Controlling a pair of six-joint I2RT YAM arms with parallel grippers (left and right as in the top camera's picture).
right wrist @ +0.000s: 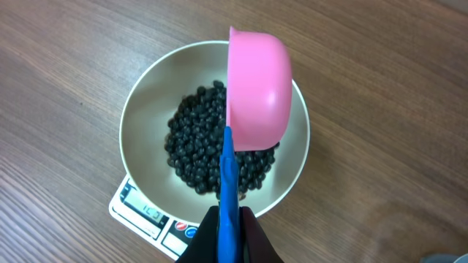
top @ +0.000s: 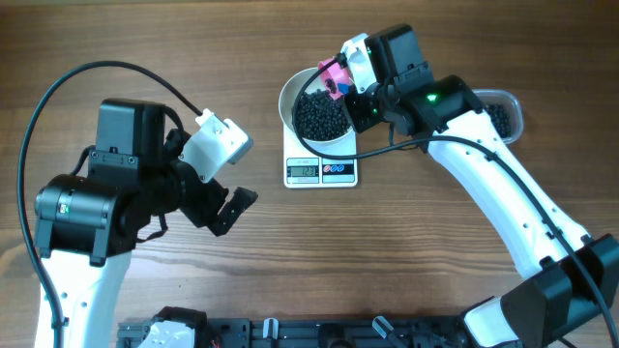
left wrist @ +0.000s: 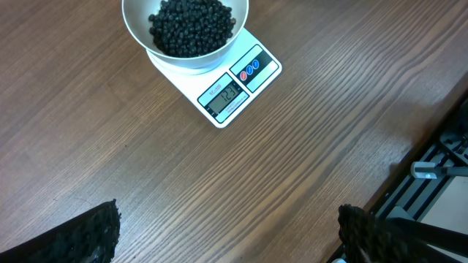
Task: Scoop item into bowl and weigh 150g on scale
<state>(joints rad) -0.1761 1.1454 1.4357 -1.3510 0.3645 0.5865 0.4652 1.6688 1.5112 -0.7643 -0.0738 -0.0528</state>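
Scoop (right wrist: pixel 257 91) tipped over bowl (right wrist: pixel 139 109) on scale (right wrist: pixel 139 212) | my right pincer (right wrist: pixel 232 219) pinching its stiff blue handle, likely best hold | beans (right wrist: pixel 194 142) look light, loose, rolly, heaped in bowl | my left pincer (left wrist: pixel 230 234) spread, idle left.

table (top: pixel 290 271) is matt wood grain, bowl (right wrist: pixel 142 109) smooth white, scoop (right wrist: pixel 257 95) glossy pink plastic

The left arm (top: pixel 92 203) and right arm (top: pixel 503 198) pair white shells with black joint housings; each carries a black cable (top: pixel 37 126), and the right arm a small green light (top: pixel 432 96)
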